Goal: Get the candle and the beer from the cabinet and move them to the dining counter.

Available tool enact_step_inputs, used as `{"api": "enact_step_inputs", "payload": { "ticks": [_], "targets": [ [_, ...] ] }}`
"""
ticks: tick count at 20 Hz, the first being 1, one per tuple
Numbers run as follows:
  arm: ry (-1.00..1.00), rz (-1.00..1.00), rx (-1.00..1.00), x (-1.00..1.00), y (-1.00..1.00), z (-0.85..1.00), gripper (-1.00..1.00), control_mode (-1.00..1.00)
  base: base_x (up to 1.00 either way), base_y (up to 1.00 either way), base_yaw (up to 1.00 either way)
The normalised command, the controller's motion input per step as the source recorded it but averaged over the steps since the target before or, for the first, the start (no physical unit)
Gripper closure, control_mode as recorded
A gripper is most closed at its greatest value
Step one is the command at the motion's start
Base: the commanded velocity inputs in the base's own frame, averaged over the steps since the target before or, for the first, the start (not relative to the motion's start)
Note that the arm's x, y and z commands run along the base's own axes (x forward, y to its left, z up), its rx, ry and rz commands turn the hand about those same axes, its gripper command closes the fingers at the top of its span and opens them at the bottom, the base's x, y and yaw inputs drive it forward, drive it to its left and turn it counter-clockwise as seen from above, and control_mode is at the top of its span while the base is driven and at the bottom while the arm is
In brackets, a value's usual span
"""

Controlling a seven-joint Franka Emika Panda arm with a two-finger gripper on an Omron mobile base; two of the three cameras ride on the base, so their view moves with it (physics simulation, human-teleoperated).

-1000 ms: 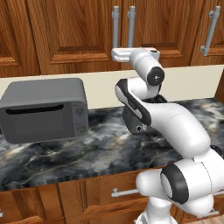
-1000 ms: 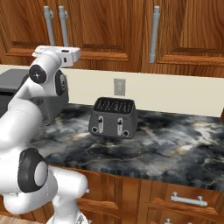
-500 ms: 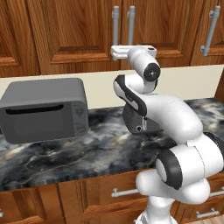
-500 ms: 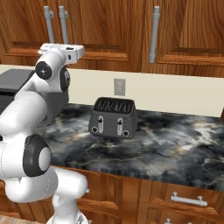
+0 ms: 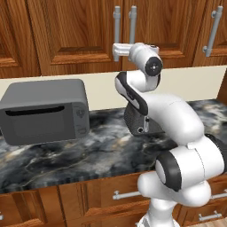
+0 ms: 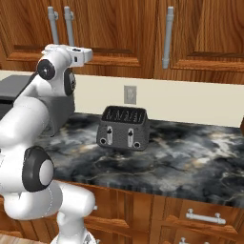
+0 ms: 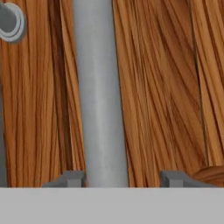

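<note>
The closed cabinet (image 5: 80,31) doors block the way inside. On the worktop (image 6: 190,162), microwave (image 5: 44,111) stands left, toaster (image 6: 123,127) right; bare marble lies near and far right.

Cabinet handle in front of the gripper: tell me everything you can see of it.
The handle is a smooth, matte silver-grey round bar, metal by its look, standing upright on the reddish-brown wooden cabinet door. It runs between the gripper's fingertips; the left tip sits close against it, the right one stands apart. A twin bar hangs beside it; the round mount at the hand view's edge probably belongs to that one.
</note>
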Motion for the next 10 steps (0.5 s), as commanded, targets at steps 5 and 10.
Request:
{"api": "enact_step_inputs", "payload": {
  "ticks": [5,10],
  "targets": [
    [0.06,0.00,-0.03,0.10,0.07,-0.16,1.00,-1.00,0.00,0.00,0.00],
    [0.05,-0.03,-0.03,-0.20,-0.19,-0.13,1.00,-1.00,0.00,0.00,0.00]
  ]
}}
